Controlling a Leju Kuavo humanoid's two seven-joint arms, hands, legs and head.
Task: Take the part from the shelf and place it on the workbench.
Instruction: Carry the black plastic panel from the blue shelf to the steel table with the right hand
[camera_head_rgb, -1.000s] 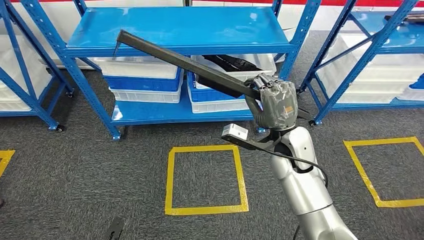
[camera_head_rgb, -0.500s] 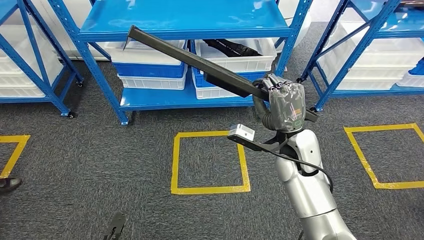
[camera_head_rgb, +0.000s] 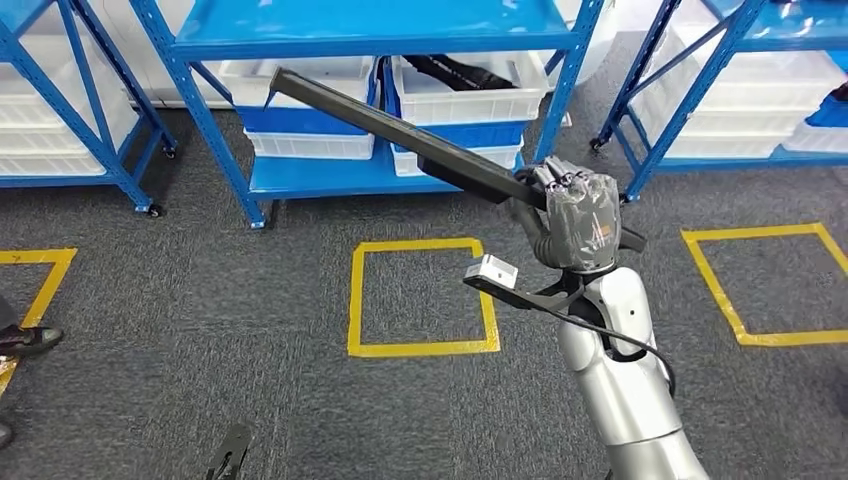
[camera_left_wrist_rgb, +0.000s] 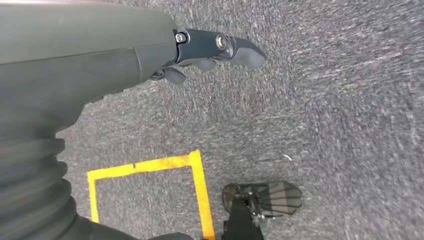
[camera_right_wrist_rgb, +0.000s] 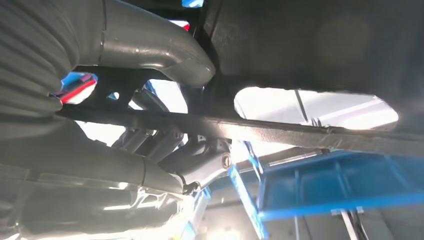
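Apparently right robot hand (camera_head_rgb: 577, 218) grips part (camera_head_rgb: 400, 135).

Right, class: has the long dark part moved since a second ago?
Yes. The part, held by the right hand, has drawn back from the blue shelf, toward the yellow floor square; the camera shifted too.

One long dark part (camera_head_rgb: 400, 135); two robot hands, the right hand (camera_head_rgb: 575, 215) and the left hand (camera_left_wrist_rgb: 210, 50); three blue shelves (camera_head_rgb: 370, 40); three yellow floor squares (camera_head_rgb: 420, 300); two white bins (camera_head_rgb: 465, 85) side by side; one shoe (camera_head_rgb: 25, 340) at the left edge
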